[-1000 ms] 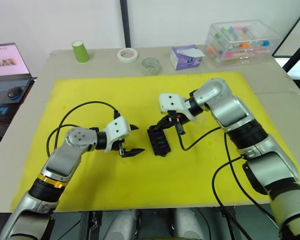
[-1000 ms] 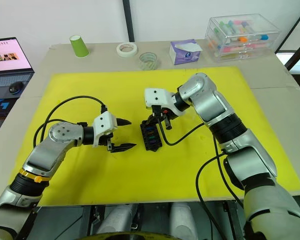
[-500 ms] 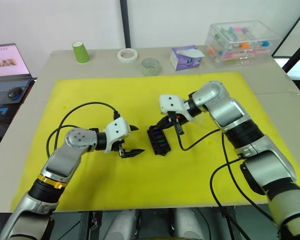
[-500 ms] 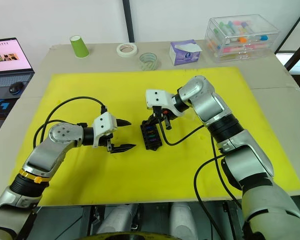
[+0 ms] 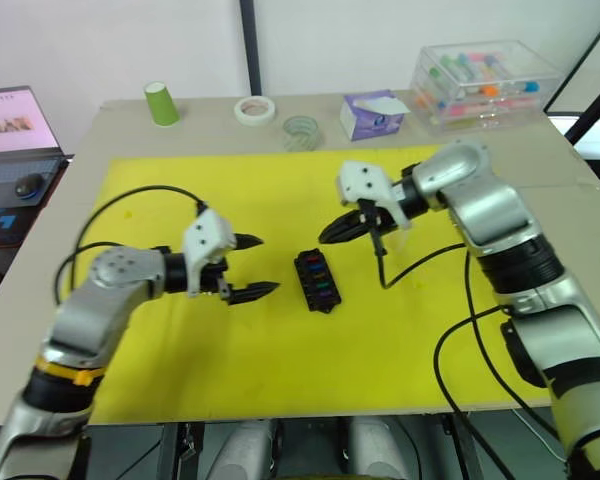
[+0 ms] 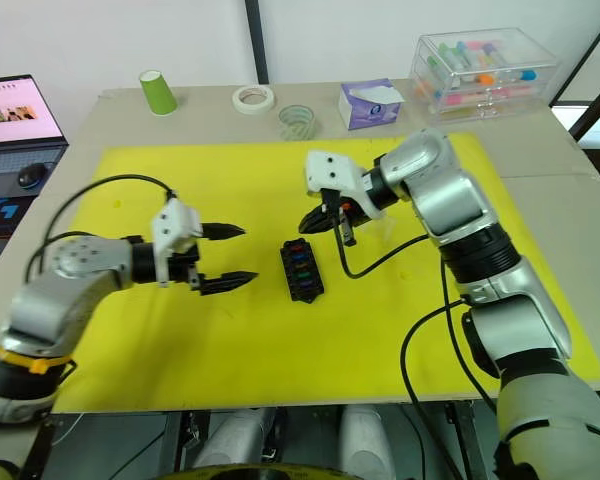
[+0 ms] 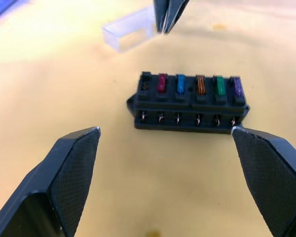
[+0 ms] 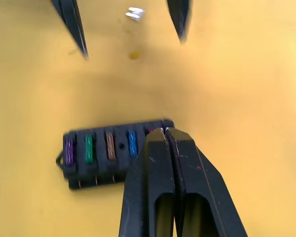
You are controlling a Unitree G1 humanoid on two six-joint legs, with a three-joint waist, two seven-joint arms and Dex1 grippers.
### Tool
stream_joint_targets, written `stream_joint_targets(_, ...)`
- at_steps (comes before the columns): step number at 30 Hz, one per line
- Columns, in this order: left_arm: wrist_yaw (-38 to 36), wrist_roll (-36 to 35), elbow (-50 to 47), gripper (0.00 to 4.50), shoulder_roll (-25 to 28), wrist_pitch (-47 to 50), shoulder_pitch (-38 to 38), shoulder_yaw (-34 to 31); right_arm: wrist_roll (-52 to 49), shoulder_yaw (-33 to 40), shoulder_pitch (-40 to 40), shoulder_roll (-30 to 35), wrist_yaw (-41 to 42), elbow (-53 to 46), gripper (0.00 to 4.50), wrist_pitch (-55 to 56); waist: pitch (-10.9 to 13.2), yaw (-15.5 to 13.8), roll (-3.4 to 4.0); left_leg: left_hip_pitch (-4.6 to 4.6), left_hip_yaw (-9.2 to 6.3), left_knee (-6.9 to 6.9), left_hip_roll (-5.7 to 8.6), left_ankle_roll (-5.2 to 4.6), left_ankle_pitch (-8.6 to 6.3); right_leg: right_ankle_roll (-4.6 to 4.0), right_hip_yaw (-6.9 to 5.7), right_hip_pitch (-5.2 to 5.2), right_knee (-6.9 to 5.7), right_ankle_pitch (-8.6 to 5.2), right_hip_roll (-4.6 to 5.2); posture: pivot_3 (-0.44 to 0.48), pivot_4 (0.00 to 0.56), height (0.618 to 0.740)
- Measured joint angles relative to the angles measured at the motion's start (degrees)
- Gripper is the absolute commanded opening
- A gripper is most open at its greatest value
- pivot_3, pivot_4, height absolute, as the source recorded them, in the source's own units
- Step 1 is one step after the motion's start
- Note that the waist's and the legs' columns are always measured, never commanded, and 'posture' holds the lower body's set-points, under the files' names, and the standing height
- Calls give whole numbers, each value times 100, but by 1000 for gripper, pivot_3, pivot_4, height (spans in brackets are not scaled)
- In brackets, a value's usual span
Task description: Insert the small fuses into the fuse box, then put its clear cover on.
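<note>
The black fuse box [image 5: 317, 281] lies on the yellow mat [image 5: 180, 340] between my grippers. Its top slots hold several small fuses [image 7: 197, 85]: red, blue, brown, green and purple. My left gripper [image 5: 268, 265] hovers open just left of the box, its fingers [image 7: 74, 168] spread wider than the box. Behind and to the right of the box my right gripper [image 5: 325, 237] hangs above the mat, shut with nothing visible in it [image 8: 165, 131]. The clear cover [image 7: 128, 34] lies on the mat beyond the box, near the right gripper's tip. A tiny silver piece [image 8: 134, 13], perhaps a fuse, rests by the left gripper.
Along the table's back edge stand a green cup [image 5: 161, 103], a white tape roll [image 5: 254, 109], a clear tape roll [image 5: 301, 131], a purple tissue pack [image 5: 373, 113] and a large clear storage box [image 5: 485, 82]. A laptop [image 5: 15, 130] sits far left.
The right gripper has lifted off the fuse box and drawn back to the right. The left arm has swung left, taking its open gripper a little farther from the box.
</note>
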State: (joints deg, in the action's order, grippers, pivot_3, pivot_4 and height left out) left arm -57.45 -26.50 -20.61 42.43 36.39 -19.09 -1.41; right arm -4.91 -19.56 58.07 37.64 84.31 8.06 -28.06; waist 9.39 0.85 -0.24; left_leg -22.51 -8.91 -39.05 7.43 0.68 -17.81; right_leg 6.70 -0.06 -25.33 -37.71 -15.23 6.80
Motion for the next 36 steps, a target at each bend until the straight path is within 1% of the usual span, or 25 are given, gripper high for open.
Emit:
stream_joint_targets(1,-10,-136,-71,4500,156,163,68,-195,-2,80,-26,137,3,0,14,24,0,0,0,1,0,1,0,0,0,0,0,1,0,0,0,0,150,740)
stream_joint_targets(3,-86,-364,-206,4500,533,441,279,-584,-27,188,-103,360,14,-6,427,95,0,-1,0,1,1,1,-1,0,0,0,1,2,3,0,-1,0,150,740)
stream_joint_targets(4,-185,-514,-280,4500,799,594,500,-908,-34,227,-154,479,10,-6,640,114,1,0,0,1,2,2,-2,0,0,0,1,1,3,0,-1,0,150,740)
stream_joint_targets(6,-477,-685,-294,4500,1386,843,1139,-1761,-15,348,-375,917,-7,31,1344,158,5,4,4,0,6,11,-3,0,0,0,2,-2,8,0,-1,0,150,740)
stream_joint_targets(8,-712,-699,-257,4500,1717,930,1698,-2532,24,468,-534,1250,-24,122,2061,248,7,-8,9,1,10,14,-4,0,0,0,2,-1,13,0,-1,0,150,740)
stream_joint_targets(11,-1123,-587,-46,4500,1875,820,2617,-3431,89,575,-710,1716,-29,246,3098,487,8,-10,11,2,15,14,-7,0,-1,0,2,2,15,0,-1,0,150,740)
stream_joint_targets(14,-1460,-359,252,4500,1906,590,3315,-3898,247,662,-816,2037,-85,656,4199,746,8,-18,11,4,20,15,-9,-2,-2,-1,2,6,18,0,0,0,150,740)
stream_joint_targets(15,-1552,-263,351,4500,1916,486,3501,-3990,304,676,-838,2113,-122,839,4469,824,9,-21,12,5,21,15,-9,-2,-2,-1,2,7,18,0,0,0,150,740)
stream_joint_targets(18,-1697,-142,534,4500,1918,235,3697,-4078,391,697,-909,2185,-195,1146,4469,989,9,-21,13,5,23,17,-11,-3,-4,-1,3,6,19,0,0,0,150,740)
stream_joint_targets(22,-1742,-5,855,4500,1918,-53,3749,-4107,522,701,-1113,2307,-315,1383,4469,1189,12,-14,18,5,28,18,-12,-5,-5,-1,5,4,20,0,0,0,150,740)
stream_joint_targets(29,-1719,-32,918,4500,1918,-191,3478,-3919,515,755,-1151,2320,-365,1328,4469,1199,14,-13,21,4,31,19,-15,-5,-5,-1,6,4,21,0,-1,0,150,740)
stream_joint_targets(34,-1706,-240,909,4500,1921,-101,3088,-3574,235,835,-1046,2122,-299,795,4469,871,15,-7,23,5,32,20,-17,-4,-6,-1,7,2,21,0,-3,0,150,740)
stream_joint_targets(36,-1708,-445,913,4500,1913,83,2798,-3331,42,897,-920,1885,-282,481,4469,549,15,-7,23,6,31,20,-17,-4,-6,0,7,3,21,0,-3,0,150,740)
